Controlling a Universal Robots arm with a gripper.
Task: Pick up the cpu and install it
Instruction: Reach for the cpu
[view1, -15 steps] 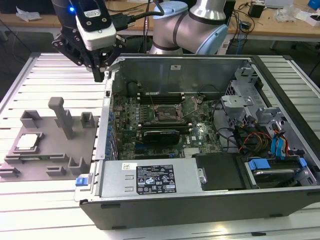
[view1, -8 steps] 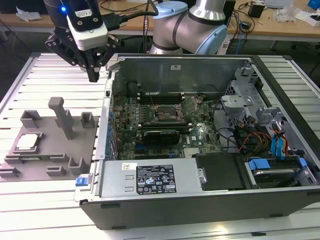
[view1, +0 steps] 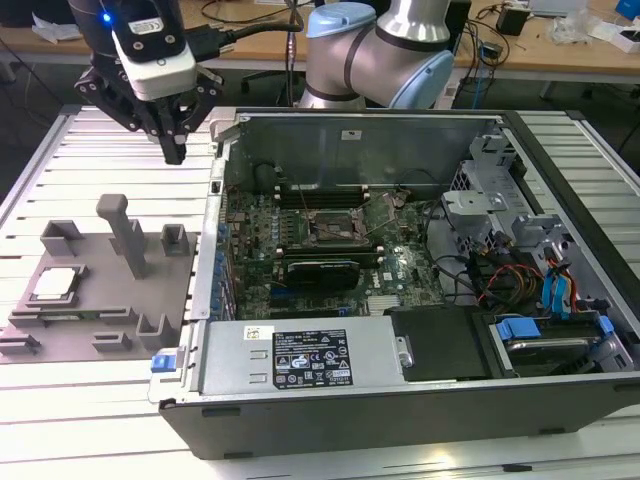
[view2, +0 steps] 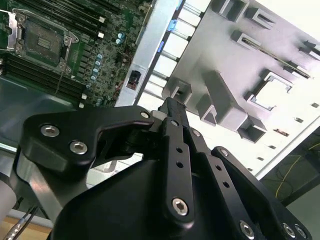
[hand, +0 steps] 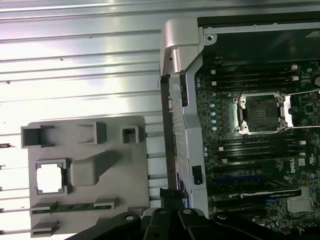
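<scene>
The gripper (view1: 175, 152) hovers above the slatted table (view1: 90, 410) beside the far corner of the open computer case (view1: 214, 250). Its black fingers are pinched together around nothing, and they converge to a single tip in the second wrist view. The cpu (view1: 55, 283) lies flat in a square nest on the grey fixture plate (view1: 100, 300), on the exterior view's left, well apart from the gripper. Its pale lid is bright in both wrist views, and low walls frame it at the corners. The empty cpu socket (view1: 335, 228) sits on the motherboard (view1: 262, 232) inside the case, with its metal load frame apparently swung open.

The main hazard, as I judge it, is a descent with the fingers closed, which would press the tip onto the lid instead of straddling the chip. The nest walls leave little room, so an off-centre approach could catch a finger on a wall or lift the chip tilted. The tall grey post (view1: 125, 235) stands between the gripper and the nest, and a low sideways move could strike it. A weak or skewed grip is risky when carrying the chip over the case's raised side wall. A chip that drops or lands crooked in the socket could bend the contacts. Wrong rotation would also stop it seating.
</scene>
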